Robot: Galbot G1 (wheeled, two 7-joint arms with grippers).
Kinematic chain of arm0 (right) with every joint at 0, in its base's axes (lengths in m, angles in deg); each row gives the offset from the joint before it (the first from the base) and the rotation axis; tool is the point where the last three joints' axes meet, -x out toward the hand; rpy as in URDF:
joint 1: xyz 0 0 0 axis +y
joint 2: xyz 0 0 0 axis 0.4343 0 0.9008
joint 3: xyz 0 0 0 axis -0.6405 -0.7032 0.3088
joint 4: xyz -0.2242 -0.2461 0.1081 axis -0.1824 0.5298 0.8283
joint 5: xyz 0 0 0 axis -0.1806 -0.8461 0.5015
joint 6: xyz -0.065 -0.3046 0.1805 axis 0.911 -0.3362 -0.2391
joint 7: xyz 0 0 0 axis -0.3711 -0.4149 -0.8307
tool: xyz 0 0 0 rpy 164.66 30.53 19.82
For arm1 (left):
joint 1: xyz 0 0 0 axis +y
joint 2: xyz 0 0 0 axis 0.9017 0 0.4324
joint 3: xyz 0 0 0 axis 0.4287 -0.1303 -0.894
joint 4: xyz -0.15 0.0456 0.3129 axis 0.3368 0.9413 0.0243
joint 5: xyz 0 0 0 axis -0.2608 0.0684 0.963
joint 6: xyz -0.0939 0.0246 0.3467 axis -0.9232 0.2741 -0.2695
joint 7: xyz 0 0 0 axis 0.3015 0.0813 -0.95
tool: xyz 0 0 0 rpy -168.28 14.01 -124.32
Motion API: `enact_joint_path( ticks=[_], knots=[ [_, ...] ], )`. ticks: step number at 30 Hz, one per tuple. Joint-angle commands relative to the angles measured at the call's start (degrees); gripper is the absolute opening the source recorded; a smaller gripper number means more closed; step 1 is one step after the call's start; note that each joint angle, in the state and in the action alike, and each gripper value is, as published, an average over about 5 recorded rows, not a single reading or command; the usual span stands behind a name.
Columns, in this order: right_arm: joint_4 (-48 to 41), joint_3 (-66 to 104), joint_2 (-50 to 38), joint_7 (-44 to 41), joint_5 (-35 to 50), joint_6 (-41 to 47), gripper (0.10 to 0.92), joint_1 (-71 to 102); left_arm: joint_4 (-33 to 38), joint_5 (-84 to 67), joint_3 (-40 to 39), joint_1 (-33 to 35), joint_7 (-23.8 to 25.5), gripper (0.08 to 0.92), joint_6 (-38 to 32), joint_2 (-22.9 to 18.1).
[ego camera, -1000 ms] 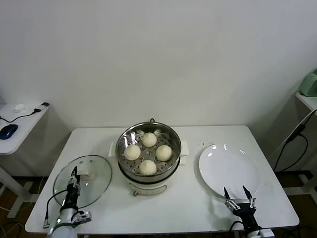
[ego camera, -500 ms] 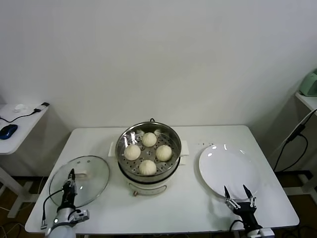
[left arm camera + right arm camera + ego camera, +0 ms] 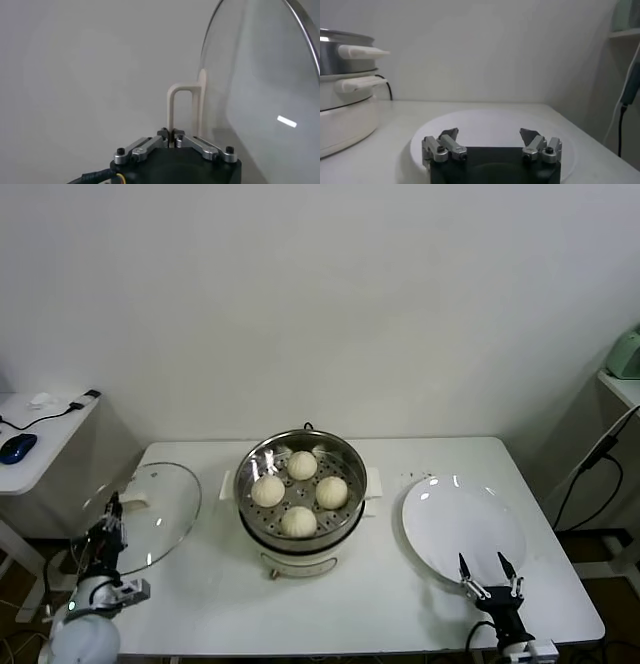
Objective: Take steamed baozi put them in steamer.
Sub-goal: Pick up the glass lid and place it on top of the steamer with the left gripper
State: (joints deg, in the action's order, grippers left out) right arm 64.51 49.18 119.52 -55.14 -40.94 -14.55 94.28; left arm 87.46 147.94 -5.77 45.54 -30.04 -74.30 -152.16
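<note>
Several cream-white baozi (image 3: 299,491) sit on the perforated tray inside the steel steamer (image 3: 253,524) at the table's middle. My left gripper (image 3: 110,511) is off the table's left edge, shut on the white handle (image 3: 184,107) of the round glass lid (image 3: 150,509), which it holds raised and tilted. My right gripper (image 3: 490,568) is open and empty at the near edge of the flat white plate (image 3: 460,524), low by the table's front right. The steamer's side (image 3: 345,100) shows in the right wrist view, left of the plate (image 3: 485,125).
A side table (image 3: 40,434) with a blue mouse (image 3: 15,448) and a cable stands at far left. A shelf with a green object (image 3: 626,352) and hanging cables is at far right. The white table (image 3: 380,604) fronts a white wall.
My left gripper has lifted the glass lid off the table and carried it left and up, tilting it. The right gripper has barely moved.
</note>
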Motion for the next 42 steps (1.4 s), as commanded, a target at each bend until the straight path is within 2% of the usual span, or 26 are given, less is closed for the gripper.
enact_joint_path(
  ticks=[1,8,12,16,29,42],
  knots=[
    [1.7,0.3,0.2,1.9,-2.1,0.9,0.823,-0.1,21.7,-4.7,-5.1,-1.2,14.5,0.137,11.6,5.3],
    [3.1,0.3,0.2,1.9,-4.0,1.7,0.823,-0.7,26.7,6.9,-22.2,-6.0,18.1,0.137,20.5,3.5],
    [3.5,-0.2,0.2,1.8,-4.4,1.9,0.823,-0.8,27.5,14.8,-31.6,-8.4,22.1,0.137,24.3,-1.2],
    [3.1,-0.5,0.1,1.8,-4.4,1.8,0.823,-1.0,26.7,22.7,-36.9,-8.8,24.8,0.137,26.2,-6.4],
    [2.2,-1.0,0.1,2.0,-4.2,0.6,0.823,-0.5,17.3,31.4,-43.9,-12.1,24.1,0.137,28.0,-18.2],
    [1.9,-0.6,-0.3,2.8,-2.8,-2.0,0.823,1.5,7.7,33.0,-43.4,-14.9,20.5,0.137,29.0,-21.2]
  ],
)
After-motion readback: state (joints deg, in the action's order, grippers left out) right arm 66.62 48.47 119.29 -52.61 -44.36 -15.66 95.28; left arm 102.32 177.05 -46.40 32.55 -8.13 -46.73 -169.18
